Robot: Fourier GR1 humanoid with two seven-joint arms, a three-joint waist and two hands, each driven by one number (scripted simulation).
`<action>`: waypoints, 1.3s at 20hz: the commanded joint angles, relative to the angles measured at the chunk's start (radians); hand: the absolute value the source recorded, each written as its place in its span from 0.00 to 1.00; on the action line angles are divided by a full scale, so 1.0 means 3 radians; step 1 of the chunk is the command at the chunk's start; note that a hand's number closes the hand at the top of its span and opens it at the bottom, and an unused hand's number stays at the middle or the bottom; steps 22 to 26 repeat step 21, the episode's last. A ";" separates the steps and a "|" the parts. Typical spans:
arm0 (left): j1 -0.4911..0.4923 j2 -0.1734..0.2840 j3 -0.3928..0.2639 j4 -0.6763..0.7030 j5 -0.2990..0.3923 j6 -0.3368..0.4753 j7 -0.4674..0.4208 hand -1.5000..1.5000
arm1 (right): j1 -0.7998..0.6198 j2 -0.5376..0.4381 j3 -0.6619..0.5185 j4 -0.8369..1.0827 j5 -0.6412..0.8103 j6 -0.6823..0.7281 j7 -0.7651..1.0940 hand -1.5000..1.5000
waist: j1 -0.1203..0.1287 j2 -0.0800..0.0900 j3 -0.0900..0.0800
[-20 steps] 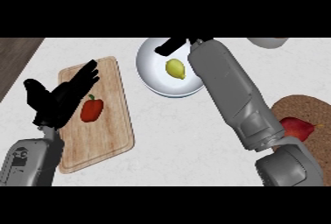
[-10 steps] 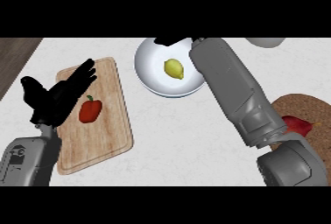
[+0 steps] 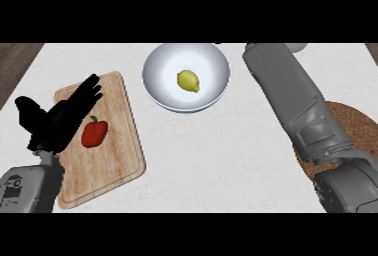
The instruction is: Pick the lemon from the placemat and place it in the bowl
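A kitchen: pale stone counter [image 3: 214, 150], wooden cutting board [image 3: 111, 165], white bowl [image 3: 166, 65].

A red pepper [image 3: 94, 133] lay on a wooden cutting board [image 3: 111, 165] at the left side of the white tabletop [image 3: 214, 165], near the front edge.

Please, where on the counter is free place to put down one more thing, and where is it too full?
Bare counter lies between the cutting board and the right forearm, below the bowl. The board's lower half is also free. It is crowded on the board's upper part, with the red pepper beside the open left hand, and in the bowl, which holds the lemon.
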 commanded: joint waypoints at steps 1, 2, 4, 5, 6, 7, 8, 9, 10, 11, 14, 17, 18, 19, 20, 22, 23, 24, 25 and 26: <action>0.0011 0.0024 0.0104 0.0115 0.0026 0.0022 -0.0044 0.50 | 0.0170 -0.0255 0.0062 -0.0122 0.0008 0.0345 -0.0327 0.00 | -0.0140 -0.0047 0.0001; 0.0092 0.0028 0.0045 -0.0043 -0.0039 0.0060 0.0064 0.50 | 0.0174 -0.0240 0.0077 -0.0233 -0.0019 0.0435 -0.0368 0.00 | -0.0151 -0.0066 0.0002; 0.0124 0.0102 0.0194 0.0075 0.0094 -0.0028 0.0006 0.50 | 0.0312 -0.0301 0.0101 -0.0472 -0.0105 0.0787 -0.0556 0.00 | -0.0226 -0.0095 0.0001; 0.0301 0.0082 0.0131 -0.0023 0.0043 -0.0073 -0.0136 0.50 | 0.0417 -0.0235 0.0093 -0.0611 -0.0160 0.0775 -0.0644 0.00 | -0.0216 -0.0098 0.0001; 0.0241 0.0084 0.0162 -0.0107 0.0071 -0.0003 0.0049 0.50 | 0.0503 -0.0199 0.0196 -0.0781 -0.0114 0.0818 -0.0499 0.00 | -0.0245 -0.0111 0.0001; 0.0202 0.0035 0.0151 0.0017 0.0005 0.0083 0.0039 0.50 | 0.0613 -0.0150 0.0210 -0.0955 -0.0171 0.0920 -0.0525 0.00 | -0.0317 -0.0133 0.0001; 0.0208 0.0033 0.0119 -0.0049 -0.0023 0.0101 0.0085 0.50 | 0.0674 -0.0145 0.0194 -0.1130 -0.0237 0.0950 -0.0624 0.00 | -0.0331 -0.0141 0.0002; 0.0353 0.0061 0.0188 -0.0066 0.0023 0.0050 -0.0043 0.50 | 0.0756 -0.0233 0.0178 -0.1272 -0.0317 0.1161 -0.0577 0.00 | -0.0352 -0.0156 0.0001; 0.0310 0.0142 0.0259 -0.0028 0.0076 0.0013 0.0039 0.50 | 0.0816 -0.0258 0.0141 -0.1391 -0.0432 0.1355 -0.0639 0.00 | -0.0390 -0.0169 0.0003; 0.0294 0.0084 0.0206 -0.0088 0.0091 0.0020 0.0078 0.50 | 0.0852 -0.0257 0.0130 -0.1544 -0.0529 0.1507 -0.0646 0.00 | -0.0362 -0.0156 0.0003; 0.0408 0.0159 0.0274 -0.0068 0.0082 -0.0017 0.0002 0.50 | 0.1181 -0.0180 0.0188 -0.2003 -0.0729 0.1877 -0.0640 0.00 | -0.0426 -0.0179 0.0002; 0.0478 0.0206 0.0308 -0.0185 0.0104 -0.0035 0.0034 0.50 | 0.1478 -0.0052 0.0142 -0.2448 -0.1033 0.2140 -0.0516 0.00 | -0.0463 -0.0202 0.0005; 0.0432 0.0124 0.0296 -0.0064 0.0041 0.0075 0.0004 0.50 | 0.1592 -0.0019 0.0131 -0.2597 -0.1115 0.2192 -0.0574 0.00 | -0.0574 -0.0217 0.0004; 0.0429 0.0133 0.0326 -0.0114 0.0087 0.0066 0.0020 0.50 | 0.1830 0.0117 0.0191 -0.2780 -0.1126 0.2147 -0.0549 1.00 | -0.0530 -0.0204 0.0003; 0.0511 0.0149 0.0330 -0.0176 0.0089 0.0045 0.0018 0.50 | 0.1971 -0.0046 0.0218 -0.3002 -0.1127 0.2294 -0.0515 1.00 | -0.0539 -0.0215 0.0003; 0.0431 0.0170 0.0347 -0.0105 0.0112 0.0028 0.0038 0.50 | 0.2151 -0.0016 0.0329 -0.3235 -0.1081 0.2326 -0.0463 1.00 | -0.0534 -0.0193 0.0000; 0.0431 0.0170 0.0347 -0.0105 0.0112 0.0028 0.0038 0.50 | 0.2151 -0.0016 0.0329 -0.3235 -0.1081 0.2326 -0.0463 1.00 | -0.0534 -0.0193 0.0000; 0.0431 0.0170 0.0347 -0.0105 0.0112 0.0028 0.0038 0.50 | 0.2151 -0.0016 0.0329 -0.3235 -0.1081 0.2326 -0.0463 1.00 | -0.0534 -0.0193 0.0000; 0.0431 0.0170 0.0347 -0.0105 0.0112 0.0028 0.0038 0.50 | 0.2151 -0.0016 0.0329 -0.3235 -0.1081 0.2326 -0.0463 1.00 | -0.0534 -0.0193 0.0000; 0.0431 0.0170 0.0347 -0.0105 0.0112 0.0028 0.0038 0.50 | 0.2151 -0.0016 0.0329 -0.3235 -0.1081 0.2326 -0.0463 1.00 | -0.0534 -0.0193 0.0000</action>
